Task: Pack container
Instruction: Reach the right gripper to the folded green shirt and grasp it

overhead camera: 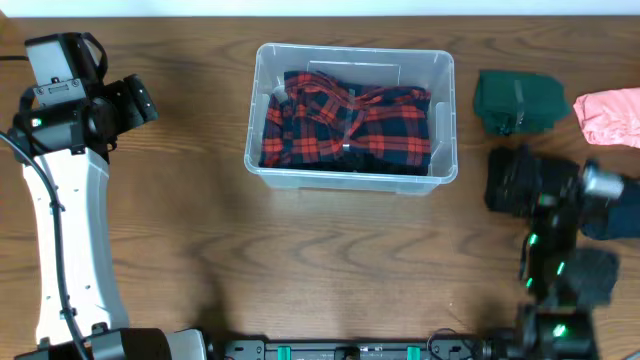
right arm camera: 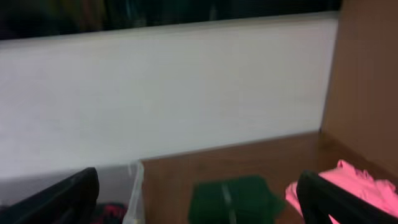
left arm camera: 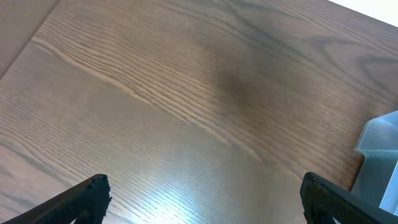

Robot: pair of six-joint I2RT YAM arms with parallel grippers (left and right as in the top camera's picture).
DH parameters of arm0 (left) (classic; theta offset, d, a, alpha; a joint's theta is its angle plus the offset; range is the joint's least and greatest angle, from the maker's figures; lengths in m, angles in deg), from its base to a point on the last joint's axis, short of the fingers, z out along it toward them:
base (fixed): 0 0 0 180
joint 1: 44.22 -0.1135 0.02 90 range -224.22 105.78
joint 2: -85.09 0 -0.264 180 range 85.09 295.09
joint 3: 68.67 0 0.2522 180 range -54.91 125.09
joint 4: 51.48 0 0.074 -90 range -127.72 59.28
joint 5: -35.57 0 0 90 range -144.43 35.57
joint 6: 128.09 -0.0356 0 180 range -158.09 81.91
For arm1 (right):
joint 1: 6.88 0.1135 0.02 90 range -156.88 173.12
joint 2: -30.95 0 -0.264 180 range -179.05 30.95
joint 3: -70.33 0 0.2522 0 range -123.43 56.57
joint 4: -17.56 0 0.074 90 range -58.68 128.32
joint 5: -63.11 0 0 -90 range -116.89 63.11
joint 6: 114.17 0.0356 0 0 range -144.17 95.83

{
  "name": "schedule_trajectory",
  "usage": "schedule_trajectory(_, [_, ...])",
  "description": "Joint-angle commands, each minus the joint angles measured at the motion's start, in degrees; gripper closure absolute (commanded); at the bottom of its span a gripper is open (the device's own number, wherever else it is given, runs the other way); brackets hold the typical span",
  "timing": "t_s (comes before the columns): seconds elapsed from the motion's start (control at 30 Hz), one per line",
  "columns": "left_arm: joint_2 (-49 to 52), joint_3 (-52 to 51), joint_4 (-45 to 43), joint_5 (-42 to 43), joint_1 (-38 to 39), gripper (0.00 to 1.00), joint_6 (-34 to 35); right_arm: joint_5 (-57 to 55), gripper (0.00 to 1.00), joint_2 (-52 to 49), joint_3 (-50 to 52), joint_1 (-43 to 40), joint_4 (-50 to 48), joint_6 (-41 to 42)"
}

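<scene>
The clear plastic container (overhead camera: 352,168) stands at the table's middle back with a red and black plaid garment (overhead camera: 348,122) inside. Its corner shows in the left wrist view (left arm camera: 380,155) and its edge in the right wrist view (right arm camera: 134,193). A folded dark green garment (overhead camera: 518,101) and a pink garment (overhead camera: 610,116) lie right of it; both show in the right wrist view (right arm camera: 231,199) (right arm camera: 348,186). My left gripper (left arm camera: 202,196) is open and empty over bare wood left of the container. My right gripper (right arm camera: 199,199) is open and empty, facing the green garment.
A dark garment (overhead camera: 512,180) lies under the right arm (overhead camera: 560,260), with another dark piece (overhead camera: 598,275) beside it. The left arm (overhead camera: 70,200) stands at the left edge. A white wall (right arm camera: 168,93) runs behind the table.
</scene>
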Motion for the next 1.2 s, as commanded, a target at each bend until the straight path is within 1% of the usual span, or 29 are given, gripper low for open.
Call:
schedule_trajectory(0.0, [0.2,-0.1,0.1,-0.2,-0.1,0.02,0.1,0.3,0.01,-12.4,-13.2,-0.4,5.9,0.9])
schedule_trajectory(0.17, [0.2,-0.1,0.1,-0.2,-0.1,0.02,0.1,0.4,0.01,-30.7,-33.1,-1.1,22.1,0.4])
schedule_trajectory(0.23, [0.2,-0.1,0.1,-0.2,-0.1,0.02,0.1,0.6,0.01,-36.0,-37.6,-1.5,23.7,-0.2])
schedule_trajectory(0.3, [0.2,-0.1,0.1,-0.2,-0.1,0.02,0.1,3.7,0.01,-40.3,-39.8,-1.5,23.7,0.1])
schedule_trajectory(0.4, [0.2,-0.1,0.1,-0.1,-0.1,0.02,0.1,3.9,0.01,-44.3,-39.8,-2.3,23.9,-0.7])
schedule_trajectory(0.43, [0.2,-0.1,0.1,-0.2,-0.1,0.02,0.1,4.7,0.01,-45.5,-39.8,-3.0,24.3,0.4])
schedule_trajectory(0.5, [0.2,-0.1,0.1,-0.2,-0.1,0.02,0.1,6.2,0.01,-48.2,-39.8,-5.4,26.1,4.6])
schedule_trajectory(0.57, [0.2,-0.1,0.1,-0.2,-0.1,0.02,0.1,6.6,0.01,-51.3,-39.8,-8.4,28.7,10.9])
schedule_trajectory(0.67, [0.2,-0.1,0.1,-0.2,-0.1,0.02,0.1,9.5,0.02,-55.8,-39.8,-12.5,30.1,14.0])
schedule_trajectory(0.77, [0.2,-0.1,0.1,-0.2,-0.1,0.02,0.1,11.6,0.02,-60.3,-39.8,-14.9,28.7,15.5])
schedule_trajectory(0.9, [0.2,-0.1,0.1,-0.2,-0.1,0.02,0.1,11.8,0.03,-65.4,-39.8,-15.1,25.6,19.5])
schedule_trajectory(1.07, [0.2,-0.1,0.1,-0.1,-0.1,0.02,0.1,10.8,0.01,-71.0,-39.8,-15.1,24.1,34.3])
schedule_trajectory(1.17, [0.2,-0.1,0.1,-0.2,-0.1,0.02,0.1,10.8,0.01,-74.1,-39.8,-15.1,22.1,38.8])
